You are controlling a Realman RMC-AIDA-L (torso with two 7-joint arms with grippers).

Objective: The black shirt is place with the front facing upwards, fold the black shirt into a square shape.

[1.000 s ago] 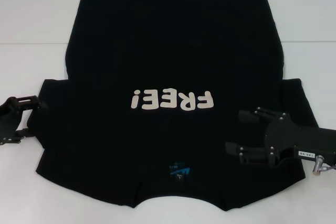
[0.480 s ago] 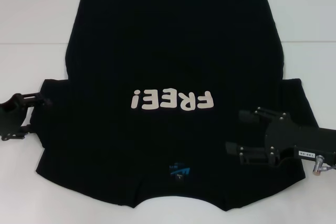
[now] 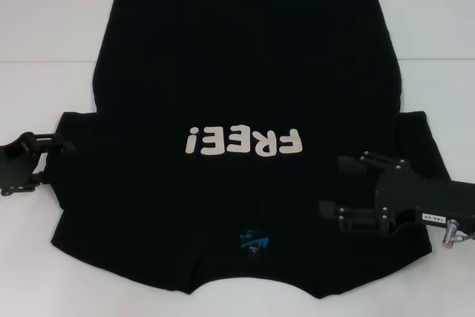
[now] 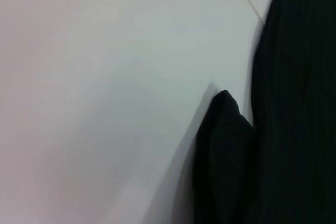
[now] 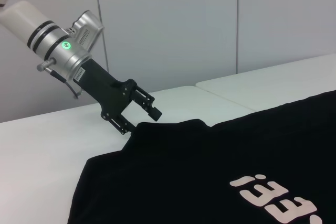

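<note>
Black cloth: the black shirt (image 3: 245, 131) lies flat on the white tabletop (image 3: 44, 35), front up, its white "FREE!" lettering (image 3: 245, 141) reading upside down from the head view, collar and blue neck label (image 3: 252, 241) nearest the robot.
Left side: the left gripper (image 3: 63, 144) has barely moved over the last second, staying right at the edge of the left sleeve (image 3: 78, 154); the right wrist view shows its jaws apart, straddling the sleeve's raised corner.
Left wrist view: a peak of black fabric (image 4: 223, 150) stands up off the tabletop, so the corner looks lifted or bunched rather than flat.
Right side: the right gripper (image 3: 335, 185) hovers over the right shoulder area, jaws apart, nothing between them; it has not budged in that second.
Changed: only the left arm moved slightly, and the shirt's outline is the same as before.
Meaning: I judge this the approach to the first grasp; no fold is made yet, and both sleeves are spread.
Next call: the left jaws need to close on the sleeve edge, catching cloth and not tabletop.
Risk: a thin pinch could slip once the sleeve is carried inward.
</note>
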